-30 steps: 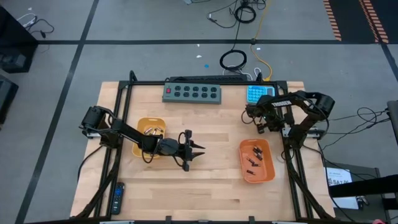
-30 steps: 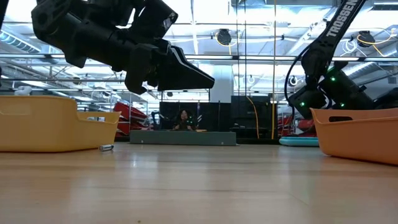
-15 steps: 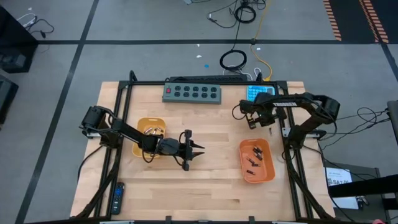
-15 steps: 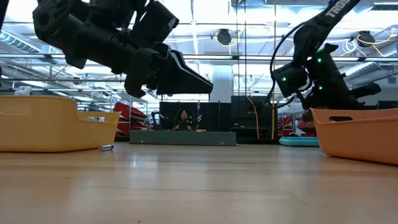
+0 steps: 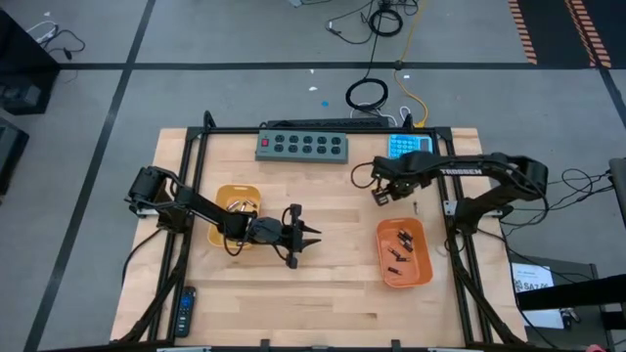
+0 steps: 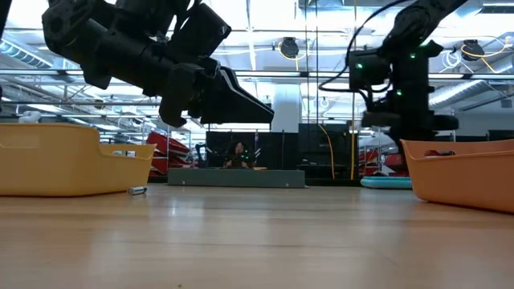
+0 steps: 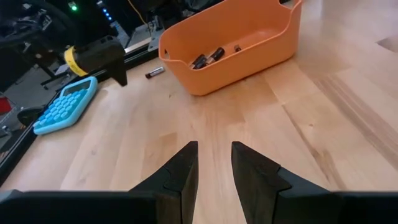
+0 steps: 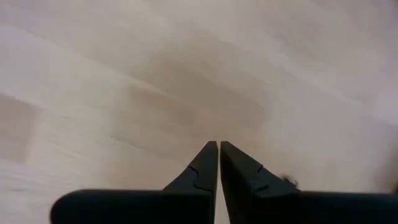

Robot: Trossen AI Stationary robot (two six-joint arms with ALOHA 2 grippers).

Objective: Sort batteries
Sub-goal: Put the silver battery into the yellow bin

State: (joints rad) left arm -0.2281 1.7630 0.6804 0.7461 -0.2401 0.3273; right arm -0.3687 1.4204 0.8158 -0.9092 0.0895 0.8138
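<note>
Wooden worktop (image 8: 124,74) lies bare under the right gripper (image 8: 218,149), fingers together. Left gripper (image 7: 214,152), fingers slightly apart and empty, faces the orange tray (image 7: 249,50) of batteries (image 7: 208,57).

From above, the batteries (image 5: 400,246) in the right orange tray (image 5: 427,272) are dark and separate, about five in all. What lies in the yellow tray (image 5: 223,197) is half covered by the left arm. At surface height both trays' walls hide their contents, and the right one is cut off at the edge. A loose battery (image 7: 155,73) by the blue calculator (image 7: 62,106) is too small to type.
</note>
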